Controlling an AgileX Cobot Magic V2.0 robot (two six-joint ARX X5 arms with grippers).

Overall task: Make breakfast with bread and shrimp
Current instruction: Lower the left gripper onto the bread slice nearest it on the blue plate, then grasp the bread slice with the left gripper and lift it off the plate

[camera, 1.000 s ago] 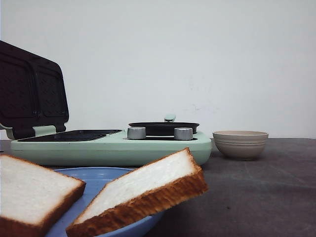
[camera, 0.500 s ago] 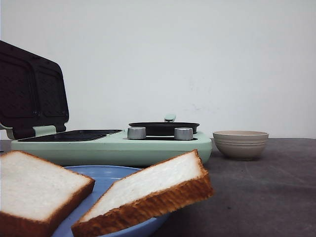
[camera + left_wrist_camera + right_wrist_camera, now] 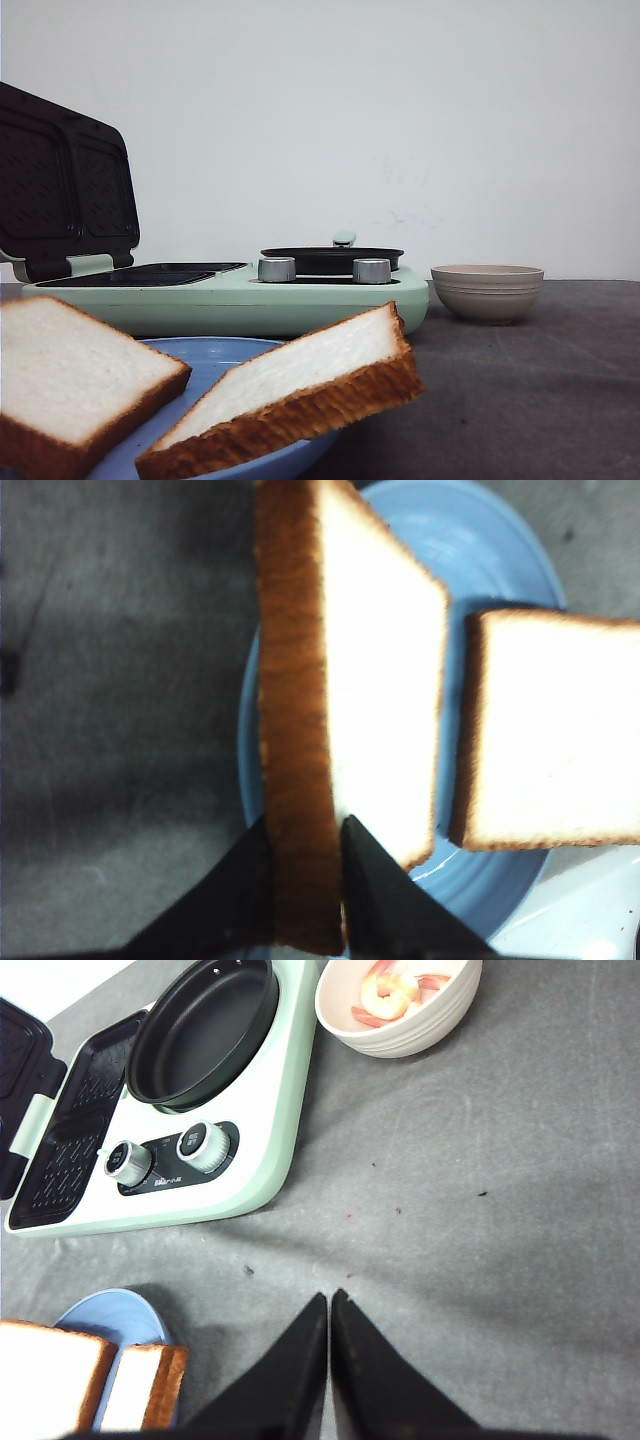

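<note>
Clamped on one slice of bread (image 3: 340,710), the left gripper (image 3: 310,880) pinches the browned crust between its two black fingers (image 3: 375,880), holding that slice tilted above the blue plate (image 3: 500,540). In the front view this slice (image 3: 290,390) slants up over the plate's rim (image 3: 215,348), and the second slice (image 3: 70,385) sits beside it on the plate (whether the two touch is not clear). The right gripper (image 3: 328,1360) has its dark fingers pressed together with nothing between them, above bare grey tabletop (image 3: 500,1210) in front of the mint-green breakfast cooker (image 3: 270,1150).

Small light lettering is printed under the cooker's two silver knobs (image 3: 205,1145), too small to read. On the cooker, a round black pan (image 3: 205,1030) sits behind the knobs, and next to it lies a ridged black grill plate (image 3: 85,1130) under the raised lid (image 3: 65,185). Just beside the cooker, on the pan's side, stands the beige ribbed bowl (image 3: 400,1005), holding the shrimp (image 3: 392,990): a pale curled piece among a few orange-pink ones.
</note>
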